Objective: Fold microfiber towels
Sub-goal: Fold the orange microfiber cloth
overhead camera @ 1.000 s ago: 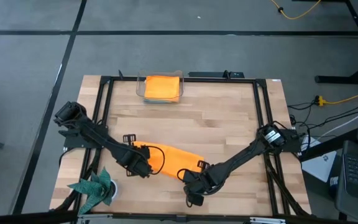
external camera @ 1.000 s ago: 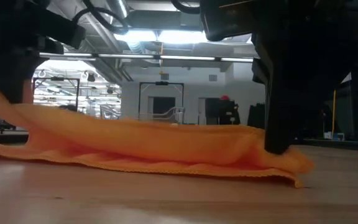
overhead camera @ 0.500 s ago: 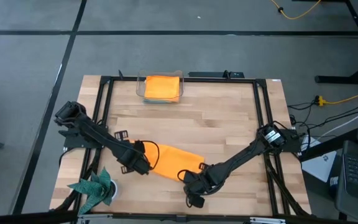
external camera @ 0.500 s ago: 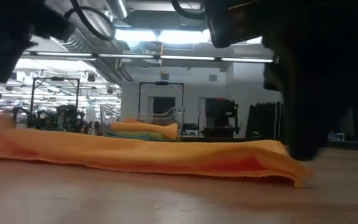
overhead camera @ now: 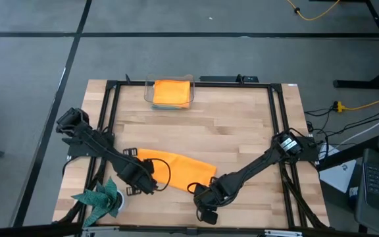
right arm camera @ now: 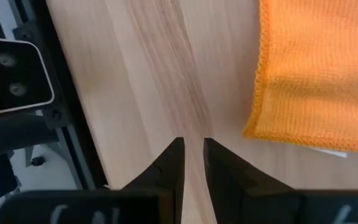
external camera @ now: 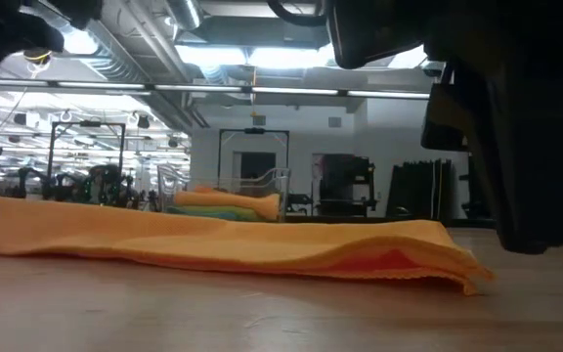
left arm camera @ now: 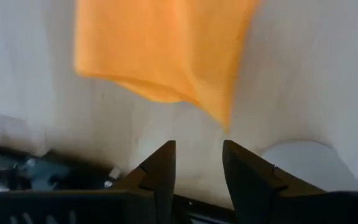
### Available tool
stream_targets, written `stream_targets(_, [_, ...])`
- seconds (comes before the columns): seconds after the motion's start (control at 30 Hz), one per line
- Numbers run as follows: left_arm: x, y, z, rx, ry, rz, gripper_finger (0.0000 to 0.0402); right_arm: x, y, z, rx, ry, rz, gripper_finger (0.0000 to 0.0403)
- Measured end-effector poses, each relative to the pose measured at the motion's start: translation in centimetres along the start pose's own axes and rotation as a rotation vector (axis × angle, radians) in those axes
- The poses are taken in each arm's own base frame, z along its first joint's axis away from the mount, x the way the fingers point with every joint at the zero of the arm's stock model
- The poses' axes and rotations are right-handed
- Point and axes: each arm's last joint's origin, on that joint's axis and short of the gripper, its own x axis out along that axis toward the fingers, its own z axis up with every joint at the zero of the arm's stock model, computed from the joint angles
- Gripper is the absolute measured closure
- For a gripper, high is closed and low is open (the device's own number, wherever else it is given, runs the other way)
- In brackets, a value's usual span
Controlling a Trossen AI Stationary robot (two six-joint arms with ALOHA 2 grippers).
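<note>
An orange microfiber towel (overhead camera: 178,169) lies folded over and flat on the wooden table (overhead camera: 242,131), near its front middle; the low view shows its layers (external camera: 262,249) resting on the wood. My left gripper (overhead camera: 145,185) stands open just off the towel's near left corner (left arm camera: 219,112), touching nothing. My right gripper (overhead camera: 202,195) hovers off the towel's near right corner (right arm camera: 260,130), its fingers a narrow gap apart with only bare wood between them.
A clear bin (overhead camera: 172,93) at the far edge holds stacked folded towels, an orange one on top (external camera: 225,200). A dark teal spiky-leaved potted plant sits at the near left corner. A small camera box (right arm camera: 11,78) stands near my right gripper. A black frame (overhead camera: 110,118) borders the table.
Both grippers have let go of the orange towel and drawn back toward the table's near edge, the left one rising a little. The towel's raised near edge has dropped, and the towel now lies flat on the table.
</note>
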Motion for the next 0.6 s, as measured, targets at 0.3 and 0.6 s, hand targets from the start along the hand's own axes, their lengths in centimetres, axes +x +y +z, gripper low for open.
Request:
stream_targets(0.3, [-3.2, 2.0, -3.6, -0.025, -0.018, -0.071, 0.0278, 0.0, 0.5, 0.2, -0.005, 0.01, 0.069, 0.034])
stream_targets(0.6, [-6.2, 6.3, -7.4, -0.253, -0.43, -0.284, 0.0278, -0.1, 0.7, 0.4, 0.01, -0.013, 0.092, 0.034])
